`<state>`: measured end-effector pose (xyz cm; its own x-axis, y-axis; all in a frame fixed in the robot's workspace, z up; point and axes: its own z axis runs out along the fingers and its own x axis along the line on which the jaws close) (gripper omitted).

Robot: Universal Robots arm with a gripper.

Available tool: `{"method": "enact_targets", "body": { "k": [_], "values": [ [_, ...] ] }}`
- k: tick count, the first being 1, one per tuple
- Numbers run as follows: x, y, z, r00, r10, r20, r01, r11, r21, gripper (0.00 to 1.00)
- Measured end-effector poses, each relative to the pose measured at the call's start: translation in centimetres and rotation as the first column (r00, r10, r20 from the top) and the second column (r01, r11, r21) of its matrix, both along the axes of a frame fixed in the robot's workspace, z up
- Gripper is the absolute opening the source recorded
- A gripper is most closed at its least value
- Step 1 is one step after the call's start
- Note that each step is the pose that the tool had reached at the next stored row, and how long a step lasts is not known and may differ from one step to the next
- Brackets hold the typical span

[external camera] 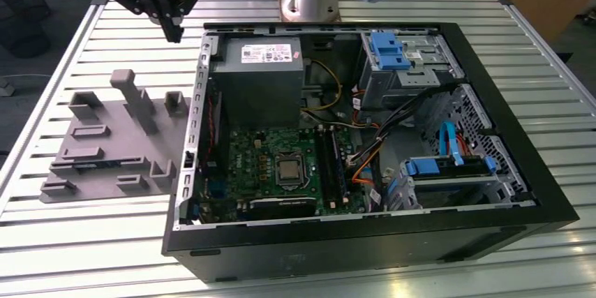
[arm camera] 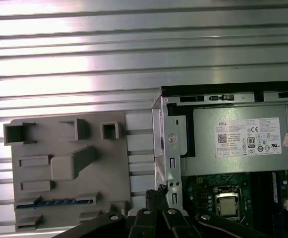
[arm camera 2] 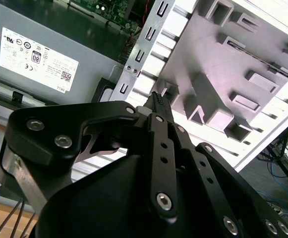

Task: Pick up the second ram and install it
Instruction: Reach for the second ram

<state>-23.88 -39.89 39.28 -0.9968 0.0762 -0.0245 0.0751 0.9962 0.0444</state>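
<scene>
The gripper (external camera: 173, 33) hangs empty, fingertips pressed together, pointing down over the slatted bench (external camera: 93, 242) beside the open computer case (external camera: 373, 242). The second ram (arm camera: 54, 202) lies slotted in the grey fixture (external camera: 121, 120), well apart. Cables (arm camera 2: 282, 158) lie on the floor beyond.

Shiny metal table (external camera: 93, 242) — matt plastic fixture (external camera: 112, 113)

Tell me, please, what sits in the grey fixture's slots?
One long slot of the grey fixture holds a thin stick on edge, likely the second ram; its lower part is hidden in the slot.
</scene>
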Motion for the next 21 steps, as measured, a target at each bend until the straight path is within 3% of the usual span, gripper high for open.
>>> {"method": "enact_targets", "body": {
  "k": [21],
  "values": [
    [-0.79,0.00,-0.06,1.0000,0.000,0.0000,0.000,1.0000,0.0000,0.11]
  ]
}}
